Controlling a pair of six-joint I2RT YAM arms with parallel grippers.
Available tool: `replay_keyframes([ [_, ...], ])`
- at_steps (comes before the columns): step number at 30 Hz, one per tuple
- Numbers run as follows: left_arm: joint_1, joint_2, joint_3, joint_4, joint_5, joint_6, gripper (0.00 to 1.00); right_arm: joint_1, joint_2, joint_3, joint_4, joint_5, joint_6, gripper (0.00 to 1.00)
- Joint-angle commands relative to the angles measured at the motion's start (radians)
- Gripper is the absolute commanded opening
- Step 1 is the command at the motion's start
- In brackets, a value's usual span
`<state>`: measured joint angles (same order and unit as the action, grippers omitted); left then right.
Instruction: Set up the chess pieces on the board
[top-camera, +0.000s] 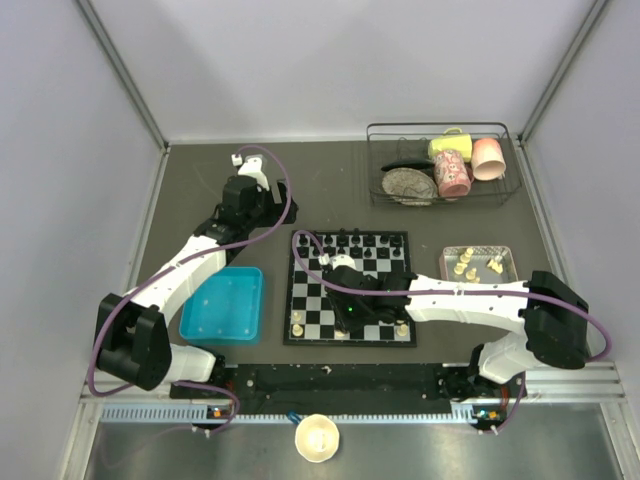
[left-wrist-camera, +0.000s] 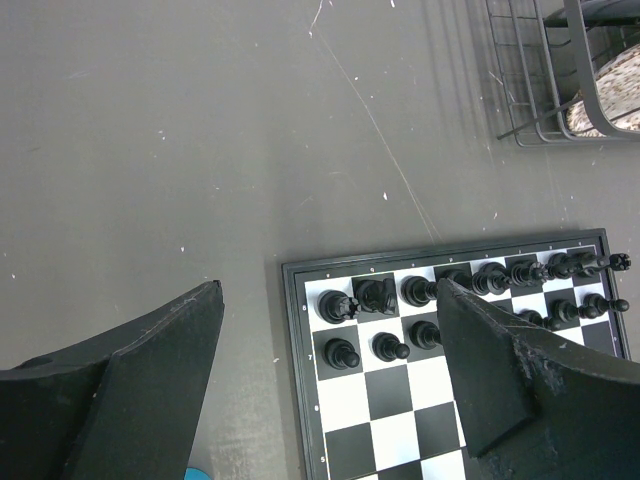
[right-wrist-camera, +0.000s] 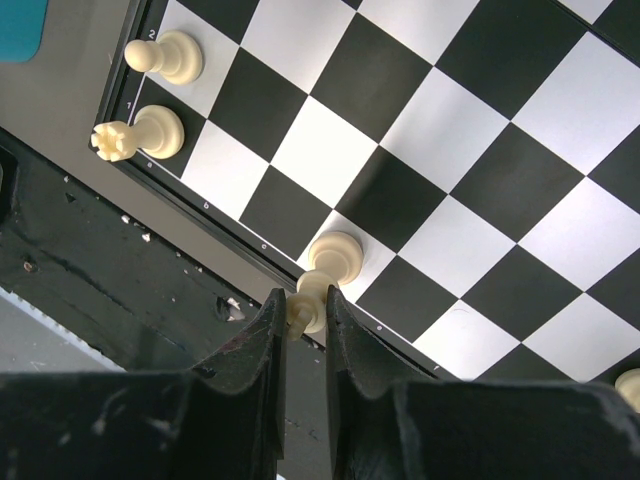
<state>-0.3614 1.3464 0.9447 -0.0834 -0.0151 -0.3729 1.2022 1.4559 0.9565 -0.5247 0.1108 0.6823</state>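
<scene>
The board (top-camera: 318, 305) lies at the table's centre, with black pieces (top-camera: 357, 243) along its far rows. My right gripper (right-wrist-camera: 303, 302) is shut on the top of a cream chess piece (right-wrist-camera: 334, 254) whose base rests on a white square in the near row by the board's border. In the top view this gripper (top-camera: 347, 303) reaches over the board's near middle. A cream pawn (right-wrist-camera: 163, 57) and rook (right-wrist-camera: 140, 133) stand at the near left corner (top-camera: 297, 323). Another cream piece (top-camera: 402, 328) stands near the right corner. My left gripper (left-wrist-camera: 328, 290) is open and empty, above the board's far left corner (top-camera: 262, 200).
A pinkish-grey tray (top-camera: 505, 262) right of the board holds several cream pieces (top-camera: 467, 263). A blue tray (top-camera: 225, 305) lies left of the board. A wire basket (top-camera: 440, 135) with cups and a plate stands at the back right. A cream cup (top-camera: 318, 437) sits below the near rail.
</scene>
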Motion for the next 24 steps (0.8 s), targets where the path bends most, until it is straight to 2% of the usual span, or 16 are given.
replay_keyframes([
  [1, 0.004, 0.005, -0.001, 0.045, 0.009, -0.012, 0.91, 0.013, -0.017, 0.001, -0.037, 0.03, -0.003, 0.02],
  [24, 0.004, 0.005, -0.001, 0.045, 0.01, -0.014, 0.91, 0.013, -0.026, 0.002, -0.063, 0.046, -0.004, 0.0],
])
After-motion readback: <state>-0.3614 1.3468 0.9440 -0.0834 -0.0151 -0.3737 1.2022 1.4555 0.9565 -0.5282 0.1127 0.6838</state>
